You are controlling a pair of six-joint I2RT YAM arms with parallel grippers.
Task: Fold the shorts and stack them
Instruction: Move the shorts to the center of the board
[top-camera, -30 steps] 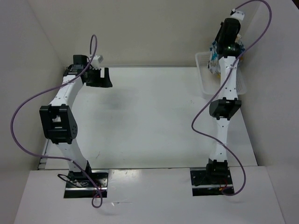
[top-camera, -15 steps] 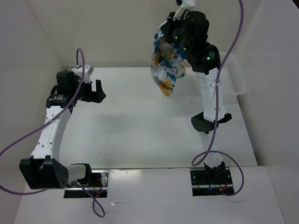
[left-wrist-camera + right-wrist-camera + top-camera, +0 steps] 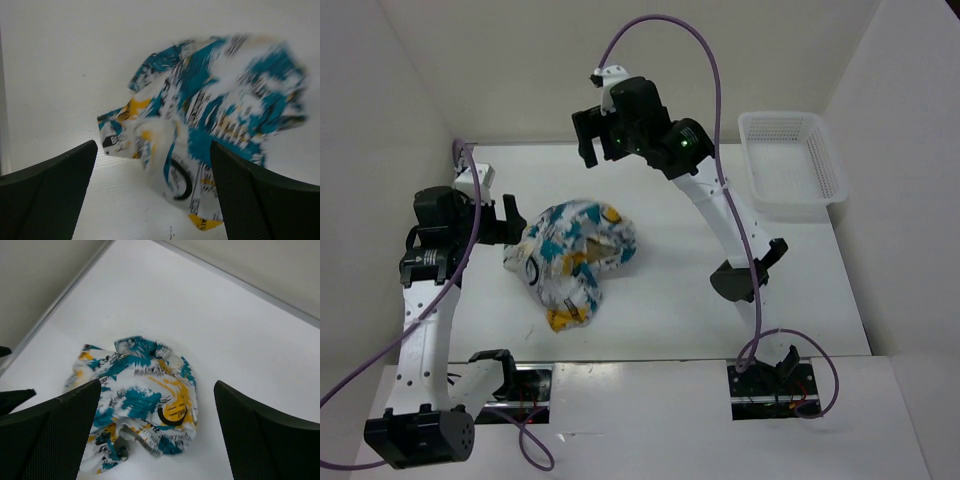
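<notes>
— What changed in the last half second?

— The shorts (image 3: 575, 260) were hanging in the air from the right pincer (image 3: 603, 150). They have left it and now lie crumpled on the desk (image 3: 680, 290).

— Where exactly?

— In the left half, roughly midway between the near and far edges.

— And the right pincer?

— Its jaws are apart and empty. It sits high over the far edge, left of the middle, well apart from the shorts.

— The left one?

— The left pincer (image 3: 512, 225) is still by the left edge. Its jaws are spread wide, just beside the shorts and facing them. Its wrist view is blurred, so I cannot tell whether it touches them.

— Anything else?

— A basket (image 3: 780, 116) sits at the far right corner.
</notes>
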